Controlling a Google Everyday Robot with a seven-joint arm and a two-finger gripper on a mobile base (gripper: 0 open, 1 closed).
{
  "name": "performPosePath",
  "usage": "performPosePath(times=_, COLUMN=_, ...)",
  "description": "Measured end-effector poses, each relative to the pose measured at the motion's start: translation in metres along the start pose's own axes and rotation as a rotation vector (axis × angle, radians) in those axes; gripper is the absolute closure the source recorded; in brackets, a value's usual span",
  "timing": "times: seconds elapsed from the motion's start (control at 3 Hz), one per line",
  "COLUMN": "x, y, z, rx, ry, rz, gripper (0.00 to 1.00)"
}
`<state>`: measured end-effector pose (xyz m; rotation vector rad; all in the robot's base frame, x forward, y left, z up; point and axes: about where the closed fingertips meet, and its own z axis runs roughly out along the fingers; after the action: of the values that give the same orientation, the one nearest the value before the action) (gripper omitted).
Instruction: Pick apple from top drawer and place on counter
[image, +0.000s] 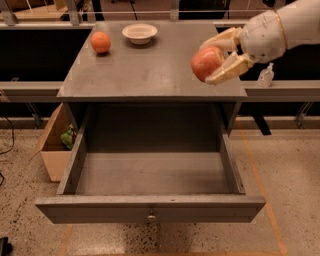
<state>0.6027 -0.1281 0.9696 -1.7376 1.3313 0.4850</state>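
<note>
The red apple with yellowish patches is held in my gripper, whose pale fingers are shut around it. It hangs above the right part of the grey counter, near its right front corner. The arm comes in from the upper right. The top drawer is pulled wide open below the counter. Its inside shows nothing in it. A small metal knob sits on its front panel.
An orange fruit and a white bowl stand at the back of the counter. A cardboard box with something green in it stands on the floor at the left. A small clear bottle stands on a ledge at the right.
</note>
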Motion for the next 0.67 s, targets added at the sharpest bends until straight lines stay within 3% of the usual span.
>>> performPosePath(times=0.33, x=-0.024, y=-0.047, z=0.02, rx=0.019, ry=0.101, rz=-0.122, gripper=1.0)
performPosePath(times=0.67, x=-0.027, y=-0.076, z=0.051, rx=-0.022, ry=0.252, rz=-0.24, gripper=1.0)
